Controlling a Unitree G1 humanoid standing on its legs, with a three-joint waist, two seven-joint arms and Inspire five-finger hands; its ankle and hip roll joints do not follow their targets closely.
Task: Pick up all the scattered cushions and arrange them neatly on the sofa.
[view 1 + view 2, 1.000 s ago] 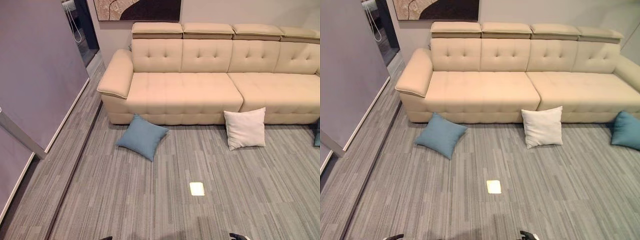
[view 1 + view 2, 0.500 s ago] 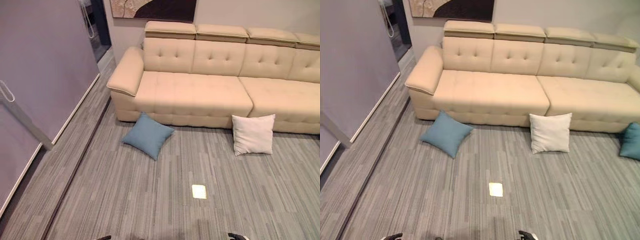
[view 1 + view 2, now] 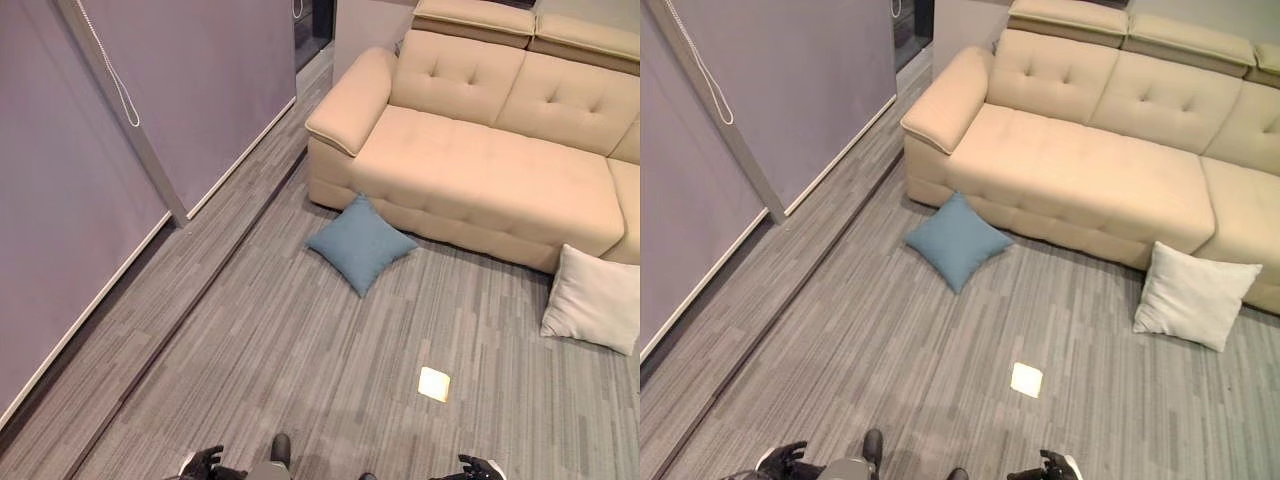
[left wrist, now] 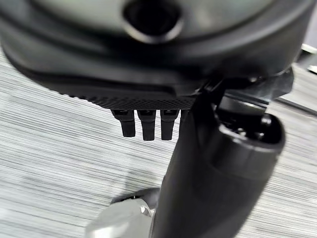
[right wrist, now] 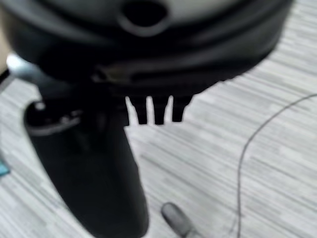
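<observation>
At the near edge of the head views, the left robot hand (image 3: 203, 462) and the right robot hand (image 3: 480, 467) are seen high over the grey striped carpet floor (image 3: 300, 380), well apart from each other and from every cushion. In the left wrist view the left robot hand's fingers (image 4: 143, 124) are seen hanging straight and relaxed over the carpet, with the thumb standing out beside them and nothing held. In the right wrist view the right robot hand's fingers (image 5: 158, 111) are likewise extended and loose, and nothing is gripped.

A small pale square floor plate (image 3: 434, 384) is set into the carpet a little beyond the hands.

Farther on, a blue cushion (image 3: 360, 243) is lying on the floor, turned so that one corner points toward the robot; its far corner is touching or just beside the sofa's front. To the right, a cream cushion (image 3: 1196, 296) is found on the floor, leaning at the base of the sofa's front.

Beyond them stands the beige tufted sofa (image 3: 480, 170), with its rolled armrest (image 3: 345, 100) at the left end. Nothing is resting on the seat sections that can be seen.

Along the left side, a grey wall panel (image 3: 200, 90) with a white baseboard is seen, and a white pull cord (image 3: 110, 65) is hanging against it.
</observation>
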